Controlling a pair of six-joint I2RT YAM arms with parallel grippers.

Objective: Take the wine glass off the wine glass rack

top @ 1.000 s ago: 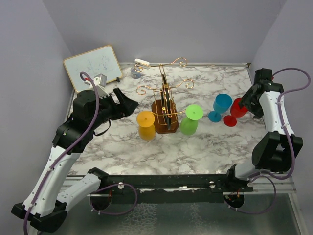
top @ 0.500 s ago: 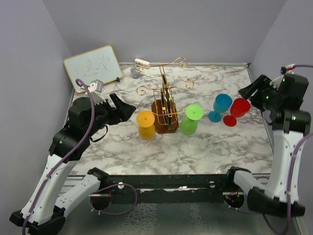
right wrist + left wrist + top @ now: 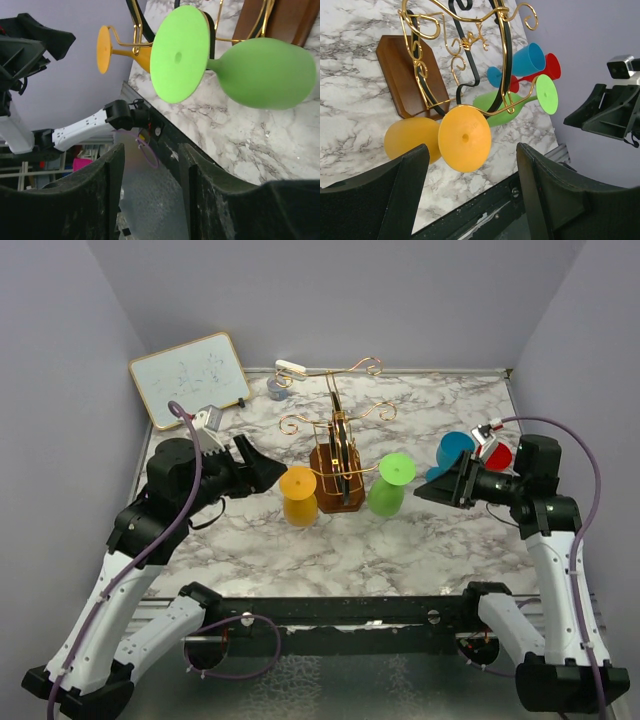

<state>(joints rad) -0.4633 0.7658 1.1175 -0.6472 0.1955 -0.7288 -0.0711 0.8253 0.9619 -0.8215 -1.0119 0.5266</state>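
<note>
Two glasses are seen hanging foot-up, bowl-down from the lower wire arms of the wine glass rack [image 3: 338, 462]. The orange wine glass [image 3: 298, 496] is hung on the rack's left side and the green wine glass [image 3: 388, 486] on its right. Each long axis is held roughly upright, with the flat foot caught on the gold wire. A blue glass [image 3: 452, 452] and a red glass [image 3: 497, 454] are found standing further out to the rack's right, already off it.

The left gripper [image 3: 272, 470] is placed just left of the rack and aimed at the orange glass, near it but not touching. Its jaws are spread wide and nothing is held between them. In the left wrist view the orange foot is framed in the gap, beyond the tips.

The right gripper [image 3: 428, 490] is placed to the rack's right and pointed at the green glass, likewise near but apart from it. Its jaws are seen parted, more narrowly than the left's, with nothing gripped. The green foot is seen beyond them in the right wrist view.

Each arm is judged nearer to its own side's glass. Which glass is to be taken first cannot be told. Either one would probably have to be gripped below the foot and drawn outward, away from the rack's post.
</note>
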